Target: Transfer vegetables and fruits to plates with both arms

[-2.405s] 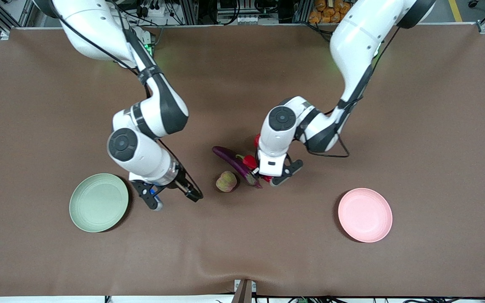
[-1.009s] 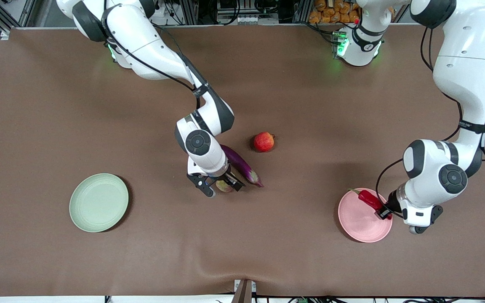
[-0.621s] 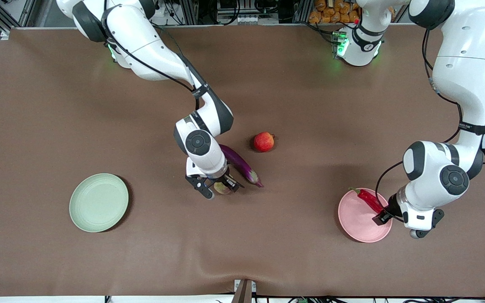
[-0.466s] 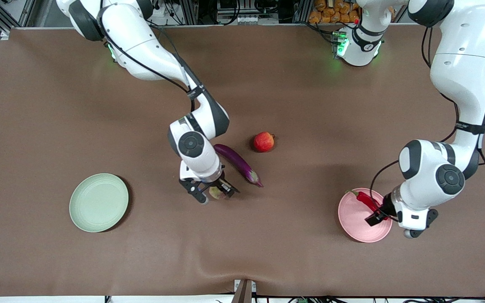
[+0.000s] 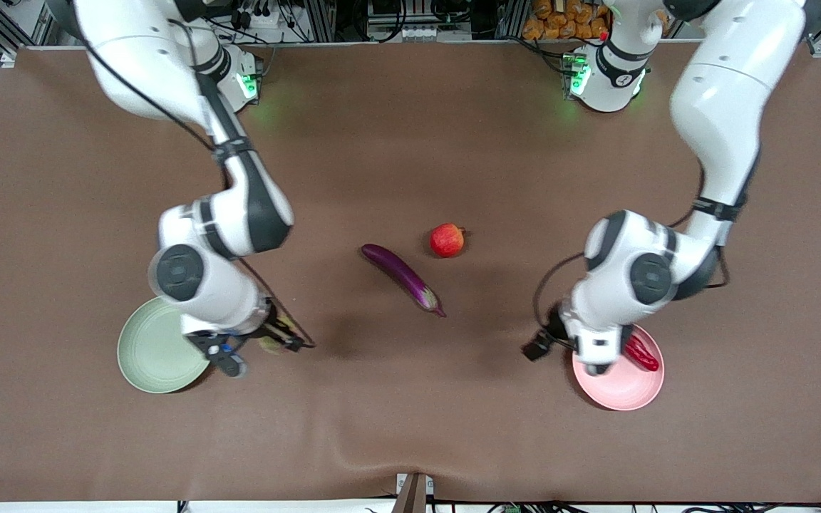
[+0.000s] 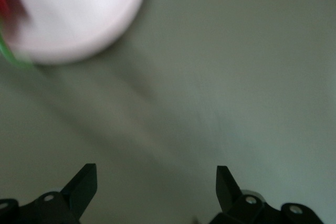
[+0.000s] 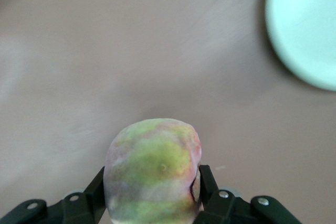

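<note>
My right gripper (image 5: 261, 348) is shut on the yellowish-pink ribbed fruit (image 7: 155, 166) and holds it well above the table, beside the rim of the pale green plate (image 5: 154, 356), which shows too in the right wrist view (image 7: 310, 30). The red chili pepper (image 5: 640, 353) lies on the pale pink plate (image 5: 621, 388). My left gripper (image 5: 566, 358) hangs open and holds nothing, over that plate's edge on the side toward the table's middle. In the left wrist view its fingers (image 6: 84, 184) stand wide apart over bare cloth, the pink plate (image 6: 79, 14) farther off. The purple eggplant (image 5: 402, 278) and red pomegranate-like fruit (image 5: 447, 239) lie mid-table.
A brown cloth (image 5: 410, 413) covers the whole table, with a raised wrinkle near the front camera's edge. The eggplant and the red fruit lie close together between the two arms.
My right gripper shut on the ribbed fruit beside the eggplant and carried it toward the green plate. My left gripper opened, left the chili on the pink plate and swung toward the table's middle.
</note>
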